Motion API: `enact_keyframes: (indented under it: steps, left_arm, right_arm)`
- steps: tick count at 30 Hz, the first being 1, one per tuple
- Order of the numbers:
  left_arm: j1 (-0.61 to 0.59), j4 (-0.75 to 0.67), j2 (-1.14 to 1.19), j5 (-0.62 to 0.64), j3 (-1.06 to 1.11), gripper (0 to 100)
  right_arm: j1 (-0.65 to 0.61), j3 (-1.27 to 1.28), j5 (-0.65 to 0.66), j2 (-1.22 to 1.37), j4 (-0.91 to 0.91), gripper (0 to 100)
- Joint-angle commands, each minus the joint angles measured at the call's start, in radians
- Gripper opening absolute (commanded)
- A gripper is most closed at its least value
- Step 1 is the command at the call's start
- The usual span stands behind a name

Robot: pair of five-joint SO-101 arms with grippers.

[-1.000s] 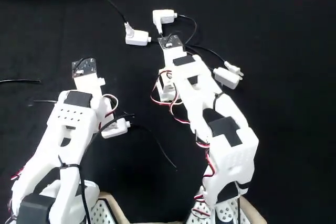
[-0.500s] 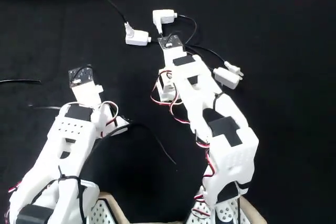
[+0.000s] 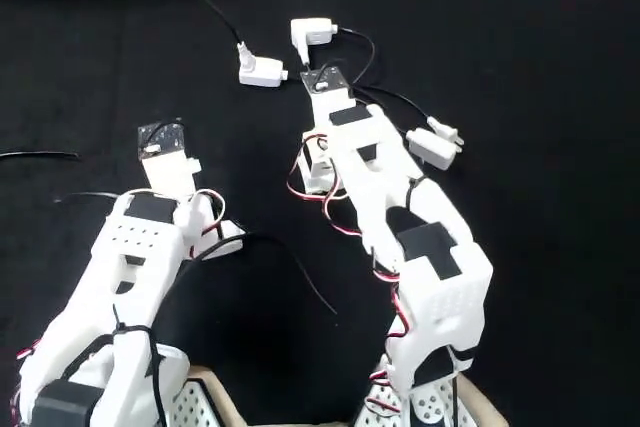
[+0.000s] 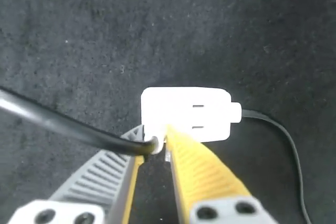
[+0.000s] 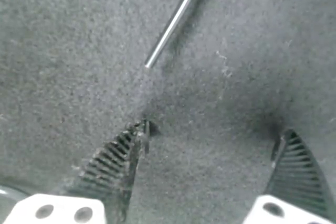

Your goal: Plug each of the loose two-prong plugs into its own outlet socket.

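"Where was the left end effector (image 4: 155, 142)?"

"It was right at the white socket block with two slots (image 4: 186, 114). Its grey and yellow fingers (image 4: 199, 171) were pressed close together. They pinched a thin black cord (image 4: 68, 124) at its end, and that end touched the edge of the block."

"Where did the block lie?"

"Flat on the black cloth tabletop (image 4: 79, 35), beside the left arm (image 3: 130, 267)."

"And the right end effector (image 5: 210, 129)?"

"Its fingers (image 5: 113, 166) were spread wide, low over the cloth."

"Were there loose plugs?"

"Yes. A white two-prong plug (image 3: 435, 142) lay just beside the right arm (image 3: 400, 207). A white plug piece with a cord (image 3: 262, 71) and a second white plug piece (image 3: 312, 32) lay near that arm's tip, close but apart."
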Motion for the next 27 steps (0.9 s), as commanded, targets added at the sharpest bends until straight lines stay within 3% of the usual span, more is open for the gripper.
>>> enact_keyframes:
  steps: [1, 5, 13, 20, 27]
  left_arm:
    - [-0.007, 0.015, 0.025, -0.117, -0.039, 3]
    - [-0.008, 0.015, 0.025, -0.184, -0.058, 3]
    - [-0.008, 0.011, 0.035, -0.195, -0.036, 4]
    - [-0.008, 0.02, 0.035, -0.195, -0.047, 21]
    - [-0.016, 0.018, 0.029, -0.244, -0.039, 23]
  right_arm:
    - [0.008, -0.031, -0.006, -0.007, 0.003, 37.4]
    - [-0.002, -0.031, -0.005, -0.007, 0.003, 37.4]
    - [-0.018, -0.031, 0.035, -0.007, 0.014, 37.4]
    - [-0.018, -0.031, 0.037, -0.007, 0.015, 37.4]
    - [-0.018, -0.031, 0.037, -0.007, 0.015, 37.4]
